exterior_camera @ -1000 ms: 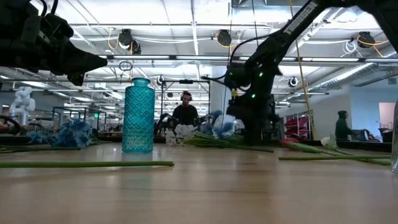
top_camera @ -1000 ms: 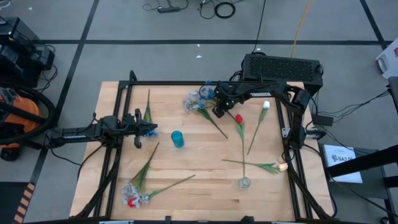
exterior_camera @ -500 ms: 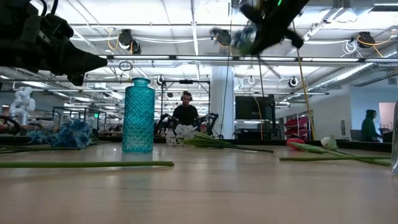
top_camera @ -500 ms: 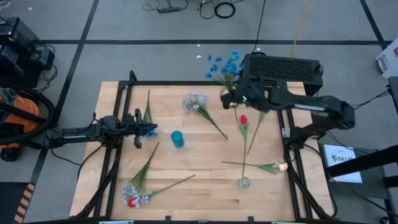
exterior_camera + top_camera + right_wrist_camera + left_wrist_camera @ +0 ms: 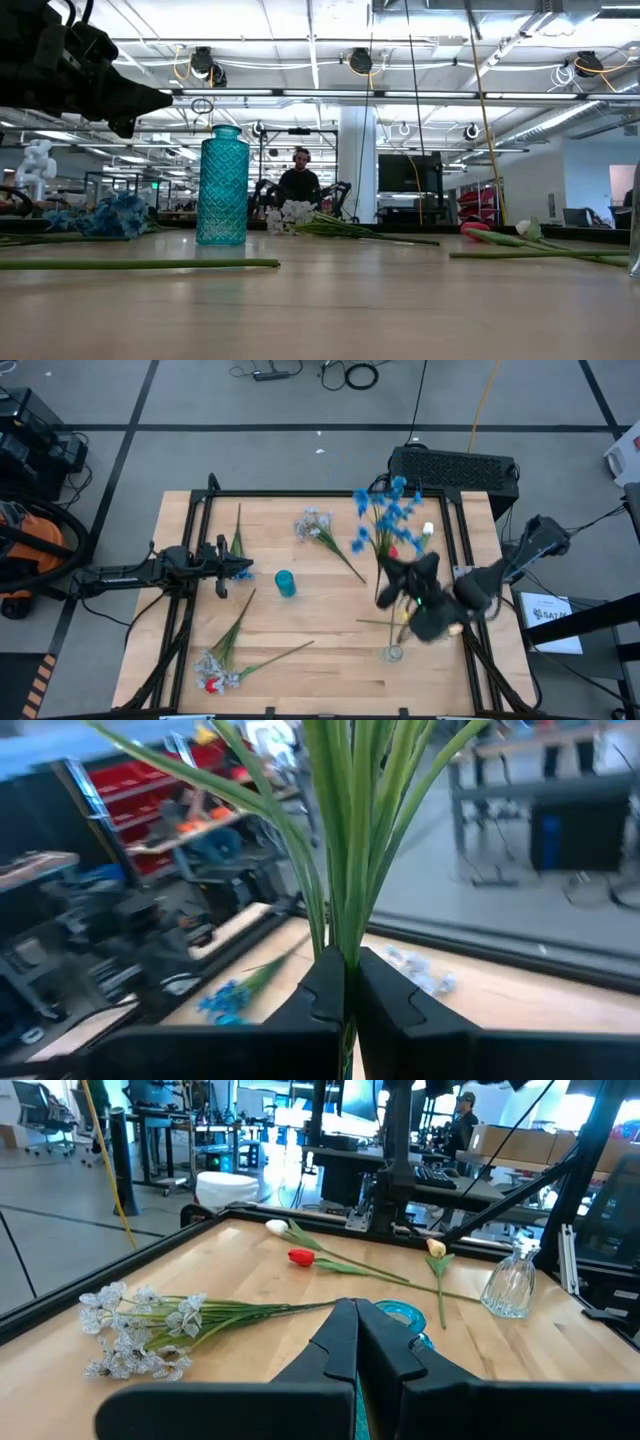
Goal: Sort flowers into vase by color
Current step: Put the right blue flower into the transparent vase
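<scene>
Right end effector (image 5: 408, 598) of mine is clamped on the stems of a bright blue spray (image 5: 385, 512), lifted over the table (image 5: 300, 625) at about four o'clock; its long axis runs toward twelve, blooms leading. Left end effector (image 5: 236, 568), at nine o'clock, is closed on nothing. I count two vases: one teal vase (image 5: 286, 582), one clear vase (image 5: 392, 653). Two red tulips lie flat.
</scene>
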Robot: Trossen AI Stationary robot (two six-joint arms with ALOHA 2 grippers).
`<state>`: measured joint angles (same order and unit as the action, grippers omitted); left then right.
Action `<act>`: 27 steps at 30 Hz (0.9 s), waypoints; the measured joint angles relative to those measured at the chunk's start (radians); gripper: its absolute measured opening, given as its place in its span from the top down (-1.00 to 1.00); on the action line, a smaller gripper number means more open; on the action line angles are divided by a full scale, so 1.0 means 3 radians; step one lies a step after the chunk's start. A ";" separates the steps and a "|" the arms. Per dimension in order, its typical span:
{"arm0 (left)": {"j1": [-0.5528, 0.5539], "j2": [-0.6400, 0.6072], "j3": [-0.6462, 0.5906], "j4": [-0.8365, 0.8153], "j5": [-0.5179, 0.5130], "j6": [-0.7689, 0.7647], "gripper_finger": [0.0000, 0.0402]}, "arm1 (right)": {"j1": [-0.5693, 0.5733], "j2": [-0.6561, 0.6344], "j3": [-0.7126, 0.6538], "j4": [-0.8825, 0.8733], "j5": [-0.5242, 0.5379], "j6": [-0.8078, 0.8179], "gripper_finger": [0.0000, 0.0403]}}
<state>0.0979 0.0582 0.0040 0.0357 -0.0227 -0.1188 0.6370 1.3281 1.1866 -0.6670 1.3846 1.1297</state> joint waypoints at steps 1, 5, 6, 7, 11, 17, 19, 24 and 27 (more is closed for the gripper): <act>0.0000 0.0001 0.0000 0.0000 0.0001 0.0000 0.99 | 0.0107 0.0044 0.0000 0.0001 0.0082 0.0021 1.00; 0.0001 0.0000 0.0000 0.0000 0.0000 0.0000 0.99 | 0.0479 0.0227 0.0000 -0.0003 0.0346 0.0042 1.00; 0.0001 0.0001 0.0000 0.0000 0.0000 0.0000 0.99 | 0.0568 0.0265 0.0000 -0.0003 0.0425 0.0069 1.00; 0.0001 0.0000 0.0000 0.0000 0.0000 0.0000 0.99 | 0.0653 0.0296 0.0000 -0.0003 0.0505 0.0120 1.00; 0.0001 0.0000 0.0001 0.0000 0.0000 0.0000 0.99 | 0.1001 0.0388 0.0000 -0.0093 0.0618 0.0359 1.00; 0.0000 0.0001 0.0000 0.0000 0.0000 0.0000 0.99 | 0.1297 0.0516 0.0000 -0.0183 0.0601 0.0557 1.00; 0.0001 0.0000 0.0000 0.0000 0.0000 0.0000 0.99 | 0.1396 0.0551 0.0000 -0.0214 0.0602 0.0573 1.00; 0.0000 0.0000 0.0000 0.0000 0.0001 0.0000 0.99 | 0.1595 0.0591 -0.0003 -0.0362 0.0603 0.0653 1.00; 0.0001 0.0001 0.0001 0.0000 0.0000 0.0000 0.99 | 0.1635 0.0586 -0.0100 -0.0422 0.0618 0.0761 1.00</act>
<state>0.0982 0.0585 0.0042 0.0357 -0.0227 -0.1188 1.1275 1.5039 1.1566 -0.7936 1.5701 1.3581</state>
